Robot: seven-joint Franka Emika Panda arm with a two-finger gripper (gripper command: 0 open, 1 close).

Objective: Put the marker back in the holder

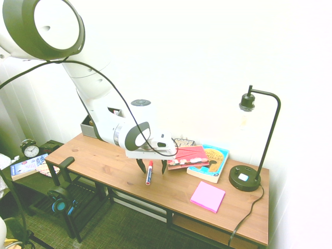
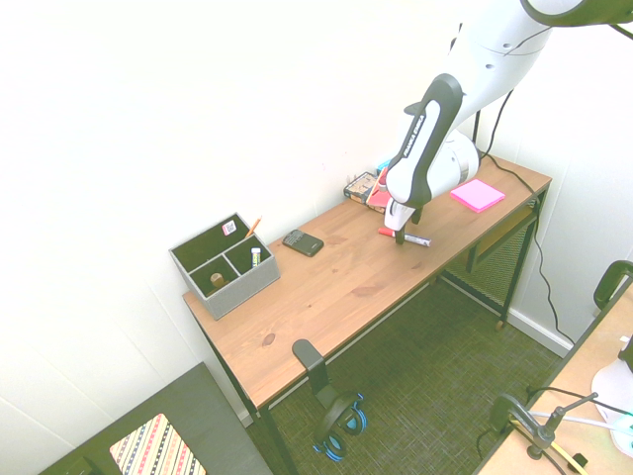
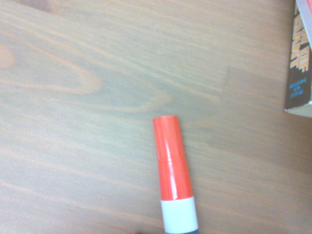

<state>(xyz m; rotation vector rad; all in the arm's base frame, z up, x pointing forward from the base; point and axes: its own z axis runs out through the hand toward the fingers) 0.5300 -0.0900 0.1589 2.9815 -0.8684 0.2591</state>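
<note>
The gripper (image 1: 152, 167) hangs over the desk (image 1: 116, 161), fingers spread wide and holding nothing, straddling the marker (image 1: 150, 173), probably so that closing will pinch its slim barrel. In the first exterior view the marker lies flat, its glossy red cap towards twelve o'clock. In the second, the grey box-shaped holder (image 2: 245, 288) stands at about eight o'clock from it, divided into compartments, presumably to keep pens upright. The desk's wood shows streaky grain.
</note>
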